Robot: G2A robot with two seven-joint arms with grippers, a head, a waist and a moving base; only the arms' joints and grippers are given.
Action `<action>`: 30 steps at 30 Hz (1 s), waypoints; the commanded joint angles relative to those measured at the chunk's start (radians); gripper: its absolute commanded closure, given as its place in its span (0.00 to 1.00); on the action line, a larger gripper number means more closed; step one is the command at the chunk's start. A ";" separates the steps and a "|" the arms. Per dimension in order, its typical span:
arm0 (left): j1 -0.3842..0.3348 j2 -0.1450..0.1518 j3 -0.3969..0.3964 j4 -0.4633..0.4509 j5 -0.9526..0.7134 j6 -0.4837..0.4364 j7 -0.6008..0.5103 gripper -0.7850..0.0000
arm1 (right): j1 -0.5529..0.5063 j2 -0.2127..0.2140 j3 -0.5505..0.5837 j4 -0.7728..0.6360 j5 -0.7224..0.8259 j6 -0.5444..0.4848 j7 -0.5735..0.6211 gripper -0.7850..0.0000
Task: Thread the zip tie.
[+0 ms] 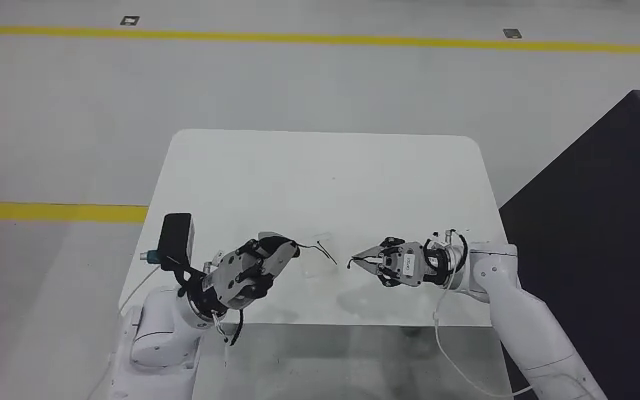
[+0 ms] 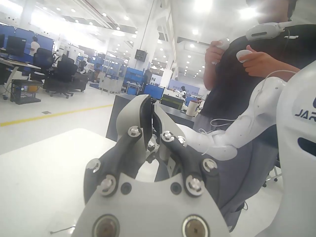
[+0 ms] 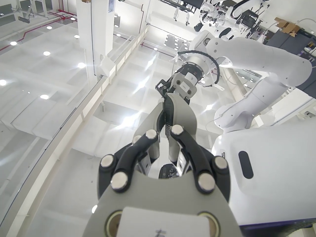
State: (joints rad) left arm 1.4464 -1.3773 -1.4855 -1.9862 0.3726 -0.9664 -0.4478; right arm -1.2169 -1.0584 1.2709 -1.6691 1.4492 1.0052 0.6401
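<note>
Top view: over near edge of counter (image 1: pixel 330 160), left jaws pinched shut on zip tie (image 1: pixel 325 255), right jaws closed just short of its other end.

My counter (image 1: pixel 320 170) is plain white, on a pale grey floor (image 1: pixel 90 120) crossed by yellow stripes (image 1: pixel 300 38). The zip tie (image 1: pixel 326 256) is a thin black line. The left gripper (image 2: pixel 151 102) has light grey fingers, black pads and black links dotted with silver screws; the right gripper (image 3: pixel 165 99) wears the same colours. The left arm (image 1: pixel 160 330) and right arm (image 1: pixel 525 310) are glossy white. Beside the counter I see a black panel (image 1: pixel 600 180).
</note>
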 commanded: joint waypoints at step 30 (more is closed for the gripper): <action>-0.023 0.044 0.082 0.001 0.151 -0.046 0.068 1.00 | -0.001 0.007 -0.034 -0.040 0.136 0.006 -0.088 1.00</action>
State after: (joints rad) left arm 1.4248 -1.3344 -1.4046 -1.9885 0.5204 -1.0123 -0.3850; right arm -1.2177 -1.0515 1.2384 -1.7073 1.5872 1.0105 0.5538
